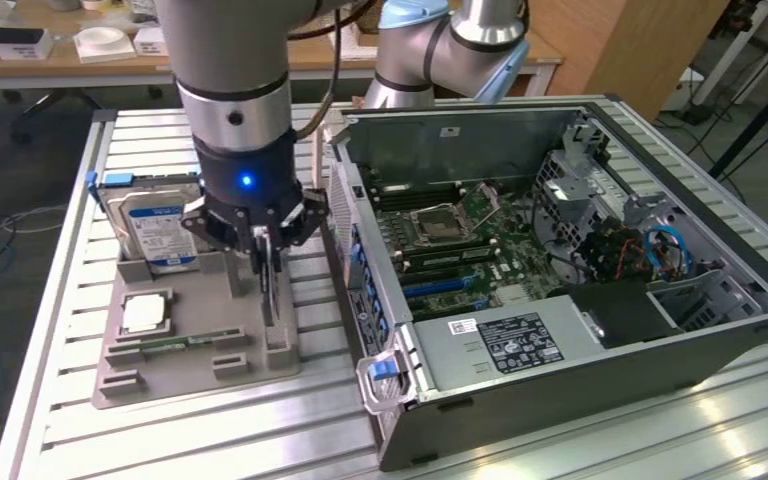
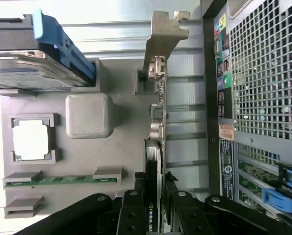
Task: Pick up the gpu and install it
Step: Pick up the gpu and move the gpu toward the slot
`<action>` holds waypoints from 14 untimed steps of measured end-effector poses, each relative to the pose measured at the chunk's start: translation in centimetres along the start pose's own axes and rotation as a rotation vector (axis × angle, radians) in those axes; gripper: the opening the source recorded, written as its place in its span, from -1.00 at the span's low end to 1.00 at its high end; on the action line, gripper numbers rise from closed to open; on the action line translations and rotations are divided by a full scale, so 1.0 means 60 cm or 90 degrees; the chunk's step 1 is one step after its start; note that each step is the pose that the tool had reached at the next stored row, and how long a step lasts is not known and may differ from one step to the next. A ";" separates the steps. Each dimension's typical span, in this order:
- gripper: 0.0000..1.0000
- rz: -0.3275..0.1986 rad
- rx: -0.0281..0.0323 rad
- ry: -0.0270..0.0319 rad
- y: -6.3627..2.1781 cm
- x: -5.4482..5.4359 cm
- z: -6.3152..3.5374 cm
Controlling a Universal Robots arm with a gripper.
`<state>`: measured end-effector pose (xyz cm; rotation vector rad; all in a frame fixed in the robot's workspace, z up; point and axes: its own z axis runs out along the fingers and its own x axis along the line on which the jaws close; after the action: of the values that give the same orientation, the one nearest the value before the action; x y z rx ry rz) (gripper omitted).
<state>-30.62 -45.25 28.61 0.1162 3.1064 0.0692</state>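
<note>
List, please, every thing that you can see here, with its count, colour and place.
gpu: one, dark with silver bracket, upright in the tool.
hard drive: one, silver, blue-white label, standing in the holder.
processor: one, silver, flat in the holder.
memory stick: one, green, lying in the holder.
holder: one, grey, table, exterior view's left.
computer case: one, black, open, exterior view's right.
table: one, silver slats, under everything.
second robot arm: one, grey-blue, behind the case.
tool: one, black, shut on the gpu.
arm: one, silver-grey, above the holder.

Matt plastic tray [image 1: 197, 312], ribbed metal table [image 1: 224, 432]; gpu [image 2: 155, 117] bracket seemingly bare metal
</note>
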 end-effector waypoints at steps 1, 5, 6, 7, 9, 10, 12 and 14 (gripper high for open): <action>-0.47 0.000 0.0000 0.0000 0.000 0.000 -0.007; -0.47 0.000 0.0000 0.0000 0.002 -0.001 -0.037; -0.47 0.000 0.0000 0.0000 0.002 -0.001 -0.044; -0.47 0.000 -0.0001 0.0000 0.002 -0.002 -0.051; -0.47 0.000 0.0000 0.0000 0.003 -0.002 -0.067; -0.47 0.000 0.0000 0.0000 0.003 -0.002 -0.074; -0.47 0.000 -0.0001 0.0000 0.004 -0.003 -0.089; -0.47 0.000 0.0001 0.0000 0.005 -0.003 -0.105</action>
<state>-30.62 -45.25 34.91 0.1161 3.1065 0.0691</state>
